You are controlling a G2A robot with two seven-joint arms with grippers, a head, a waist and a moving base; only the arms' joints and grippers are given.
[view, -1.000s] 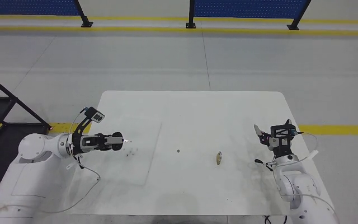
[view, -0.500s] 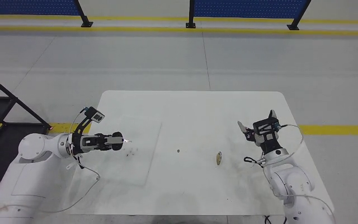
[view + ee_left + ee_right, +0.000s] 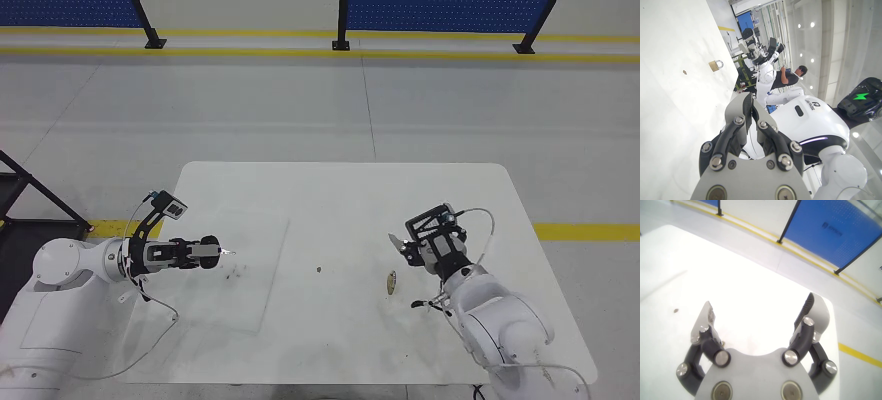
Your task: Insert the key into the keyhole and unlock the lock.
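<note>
While the small brass padlock with a silver shackle (image 3: 391, 283) lies flat on the white counter (image 3: 350, 200), the right end effector (image 3: 404, 246) hangs released just beside it; the left end effector (image 3: 218, 251), well apart, is clenched.

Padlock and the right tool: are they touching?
Apart. The top view shows a strip of bare table between the padlock and the open right tool.
</note>
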